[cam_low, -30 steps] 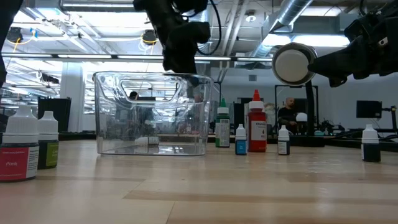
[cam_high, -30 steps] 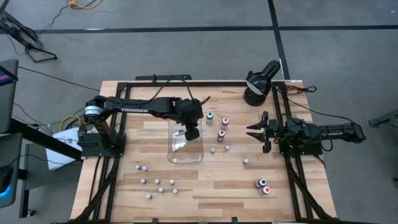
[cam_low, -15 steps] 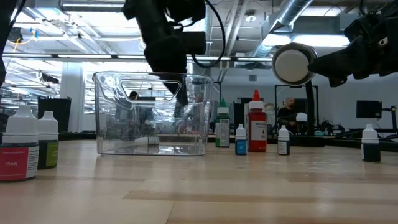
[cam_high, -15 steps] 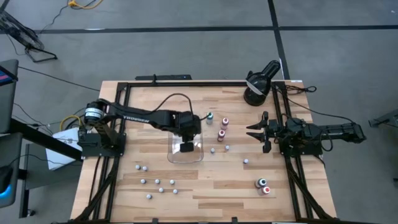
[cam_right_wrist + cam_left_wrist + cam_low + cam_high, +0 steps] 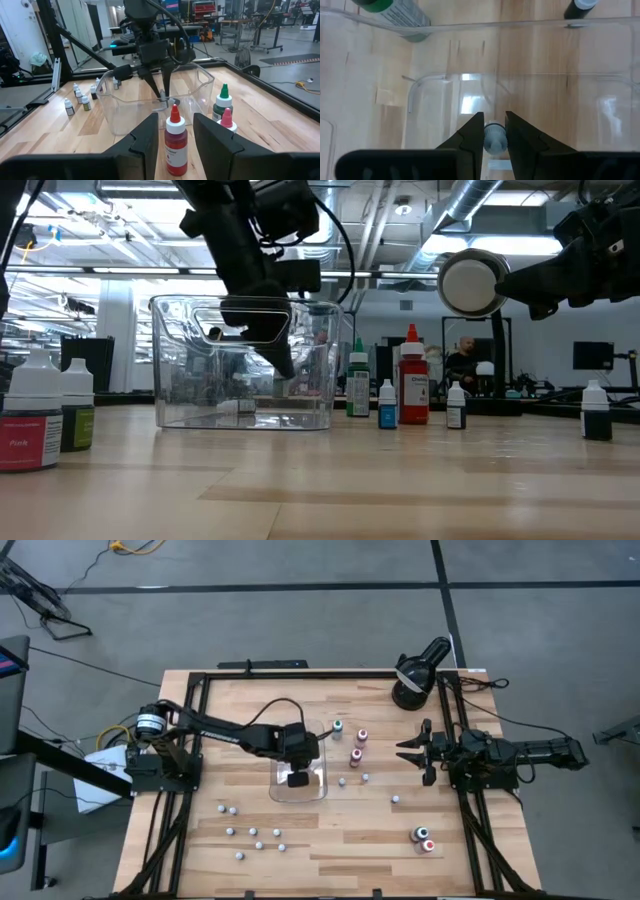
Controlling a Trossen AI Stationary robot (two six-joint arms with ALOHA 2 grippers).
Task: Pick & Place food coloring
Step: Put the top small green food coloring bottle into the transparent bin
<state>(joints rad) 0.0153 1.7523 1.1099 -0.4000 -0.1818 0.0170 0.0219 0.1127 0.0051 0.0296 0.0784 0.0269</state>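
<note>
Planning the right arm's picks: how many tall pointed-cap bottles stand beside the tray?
3: a red bottle, a green bottle and a pink bottle, clustered beside the clear tray on its right-arm side. None seem hidden.

Food coloring, tiny bottles: one white-capped bottle (image 5: 495, 138) pinched in the left hand (image 5: 494, 131) inside the clear tray (image 5: 320, 787); others upright on the counter (image 5: 500, 850): white-capped cluster (image 5: 254, 832) near-left, red, pink and teal bottles (image 5: 356, 751) right of the tray, a pair (image 5: 423, 838) near-right.
</note>
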